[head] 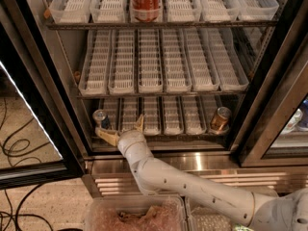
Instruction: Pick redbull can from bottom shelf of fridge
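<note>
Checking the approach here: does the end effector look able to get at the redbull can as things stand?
Probably yes. The end effector, open, is at the front edge of the bottom shelf, just right of the redbull can; nothing stands between them, though it would need to shift left.

White, dark-dotted jointed arm (192, 186), tan-fingered end effector (123, 130) at bottom shelf (183, 135).

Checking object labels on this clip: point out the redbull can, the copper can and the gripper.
redbull can (101, 121), camera view, its blue side.
copper can (220, 120), camera view, its side wall.
gripper (119, 124), camera view, midway between its open jaws, just right of the redbull can.
</note>
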Available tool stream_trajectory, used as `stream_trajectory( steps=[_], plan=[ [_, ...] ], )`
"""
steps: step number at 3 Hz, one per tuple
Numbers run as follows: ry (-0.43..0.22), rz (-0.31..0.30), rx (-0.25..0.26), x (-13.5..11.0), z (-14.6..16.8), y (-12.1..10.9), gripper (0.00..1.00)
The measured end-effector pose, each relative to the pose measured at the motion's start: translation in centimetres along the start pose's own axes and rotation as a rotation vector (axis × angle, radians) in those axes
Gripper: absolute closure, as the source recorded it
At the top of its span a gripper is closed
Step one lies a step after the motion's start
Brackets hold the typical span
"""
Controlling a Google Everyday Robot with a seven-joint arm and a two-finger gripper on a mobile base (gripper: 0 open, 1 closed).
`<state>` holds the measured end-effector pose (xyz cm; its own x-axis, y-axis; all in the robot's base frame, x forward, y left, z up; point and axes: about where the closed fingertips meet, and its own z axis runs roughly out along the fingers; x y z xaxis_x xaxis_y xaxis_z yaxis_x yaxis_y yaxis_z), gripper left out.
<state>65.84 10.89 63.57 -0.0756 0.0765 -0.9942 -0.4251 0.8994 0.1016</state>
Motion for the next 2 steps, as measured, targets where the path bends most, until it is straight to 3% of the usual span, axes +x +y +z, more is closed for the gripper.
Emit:
stream_trajectory(
  steps=[1, 2],
  plan=[
    [-0.016, 0.041, 0.061, 1.5, 1.2, 1.2, 0.00],
    [-0.014, 0.043, 0.110, 1.7, 1.1, 0.1, 0.00]
  ],
)
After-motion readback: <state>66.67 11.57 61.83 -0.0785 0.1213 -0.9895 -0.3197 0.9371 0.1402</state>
